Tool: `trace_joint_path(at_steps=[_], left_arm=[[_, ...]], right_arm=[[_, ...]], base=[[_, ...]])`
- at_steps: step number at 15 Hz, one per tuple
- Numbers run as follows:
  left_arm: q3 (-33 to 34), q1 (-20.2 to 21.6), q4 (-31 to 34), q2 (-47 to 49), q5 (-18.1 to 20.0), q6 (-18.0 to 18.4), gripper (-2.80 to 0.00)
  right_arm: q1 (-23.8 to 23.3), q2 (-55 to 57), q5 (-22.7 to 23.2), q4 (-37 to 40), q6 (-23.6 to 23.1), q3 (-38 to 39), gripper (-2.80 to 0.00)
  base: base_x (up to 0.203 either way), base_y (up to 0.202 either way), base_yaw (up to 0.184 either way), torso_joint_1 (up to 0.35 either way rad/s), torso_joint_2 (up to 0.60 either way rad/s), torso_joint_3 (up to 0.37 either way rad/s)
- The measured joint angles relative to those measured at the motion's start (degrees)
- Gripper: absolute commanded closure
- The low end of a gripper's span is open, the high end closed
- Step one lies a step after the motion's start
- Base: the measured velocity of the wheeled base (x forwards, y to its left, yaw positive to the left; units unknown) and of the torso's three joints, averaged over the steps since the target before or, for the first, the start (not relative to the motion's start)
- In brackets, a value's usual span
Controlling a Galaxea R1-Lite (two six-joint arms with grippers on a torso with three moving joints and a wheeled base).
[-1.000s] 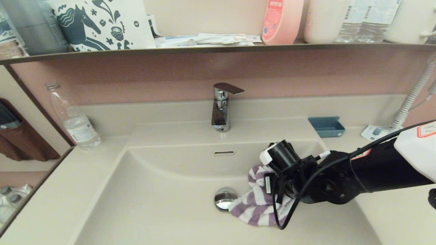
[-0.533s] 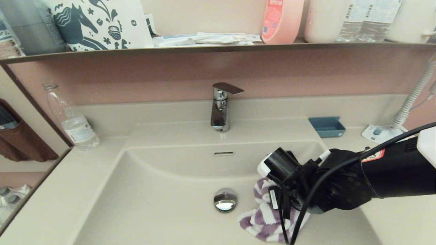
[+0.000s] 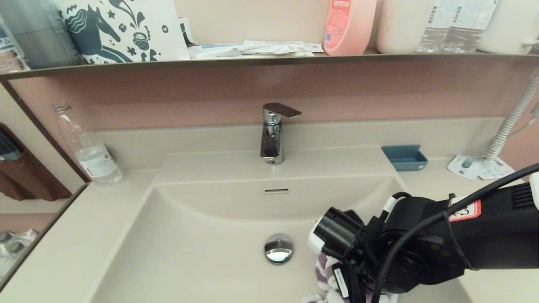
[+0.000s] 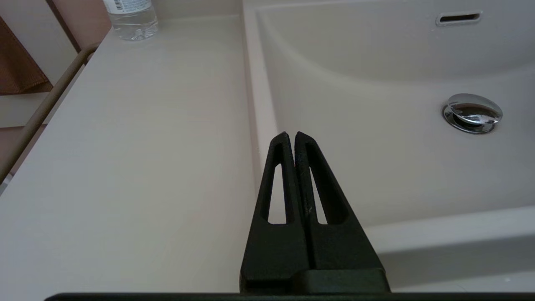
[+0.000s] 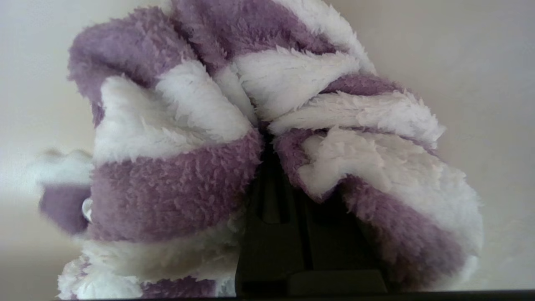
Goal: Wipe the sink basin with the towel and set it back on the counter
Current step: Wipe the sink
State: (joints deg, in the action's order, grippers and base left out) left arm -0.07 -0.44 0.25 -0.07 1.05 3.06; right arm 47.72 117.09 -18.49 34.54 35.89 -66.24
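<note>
Your towel (image 5: pixel 179 167) sits low in the sink basin (image 3: pixel 202 235), on the near right side of the chrome drain plug (image 3: pixel 278 248) and close beside it. It is bunched into a thick wad of purple and white folds, which looks deliberate: a wad gives you a pad to press against the basin floor. The right gripper (image 5: pixel 271 175) is buried in the middle of that wad, its jaws closed on the cloth, so the folds billow out around them. In the head view the wrist hides most of the towel; only a scrap of stripe shows beneath it.

The left gripper (image 4: pixel 294 140) hangs over the basin's left rim, well apart from the drain plug on its far side, jaws pressed together on nothing. It appears parked out of the wiping path.

Count one towel, one basin, one drain plug, one overflow slot (image 3: pixel 276 190), one tap (image 3: pixel 273 132) directly behind the plug. The counter (image 3: pixel 76 235) holds one water bottle (image 3: pixel 88 147) and one blue tray (image 3: pixel 404 157).
</note>
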Motion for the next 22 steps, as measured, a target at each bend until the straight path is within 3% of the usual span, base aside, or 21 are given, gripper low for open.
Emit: trace_joint_path(at_steps=[4,10,22], left_arm=[[0.0,0.0,0.02,0.0,0.0,-0.01,0.0],[0.0,0.0,0.02,0.0,-0.01,0.0,0.0],[-0.02,0.0,0.02,0.0,-0.01,0.02,0.0]], right_arm=[[4.79,0.62,2.99,-5.96,-0.01,-1.77,0.0],[9.68,1.02,2.81,-20.5,-0.2,-3.1,0.0],[11.82,1.73,2.28,-36.4,-2.18,-10.28,0.0]], base=[[0.0,0.0,0.0,0.0,0.0,0.0],[0.0,0.0,0.0,0.0,0.0,0.0],[0.0,0.0,0.0,0.0,0.0,0.0]])
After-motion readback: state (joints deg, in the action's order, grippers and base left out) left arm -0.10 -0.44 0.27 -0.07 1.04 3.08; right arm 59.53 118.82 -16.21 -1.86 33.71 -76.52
